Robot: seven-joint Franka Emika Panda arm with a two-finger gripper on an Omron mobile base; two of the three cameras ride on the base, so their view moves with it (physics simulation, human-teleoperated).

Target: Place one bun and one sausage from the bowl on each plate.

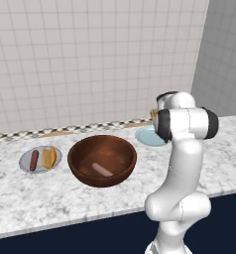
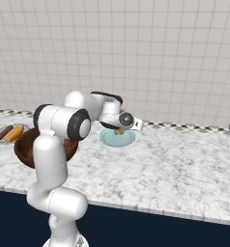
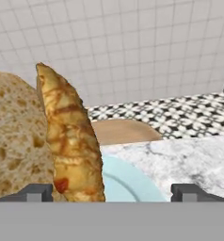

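the bowl [image 1: 102,159], dark reddish-brown and deep, sat on the marble table [image 1: 35,193] in the left base view, with one pale sausage [image 1: 102,169] lying on its bottom. to its left, apart from it, the grey plate [image 1: 40,159] held a dark sausage [image 1: 34,159] and an orange-brown bun [image 1: 49,157] side by side. to the bowl's right, the pale blue-green plate [image 1: 147,135] lay near the wall, partly hidden behind the white arm [image 1: 182,163].

in the right base view, the grey plate [image 2: 2,137] with its bun [image 2: 14,133] and sausage [image 2: 4,132] showed at the far left edge, and the bowl [image 2: 24,150] sat mostly behind the arm [image 2: 51,159]. the end effector [image 2: 120,129] hung low over the blue-green plate [image 2: 117,138], where a small brownish piece of food showed beneath it; whether they touched could not be told.

in the hand view, the end effector [image 3: 116,192] stood wide open, its two finger tips [image 3: 35,192] far apart at the bottom. a second bun [image 3: 70,141], golden-brown and mottled, rose close between them, nearer the left tip, with its porous cut side [image 3: 15,141] filling the left. the blue-green plate [image 3: 125,183] showed under it, with marble table [image 3: 180,155] and a checkered strip along the tiled wall beyond.
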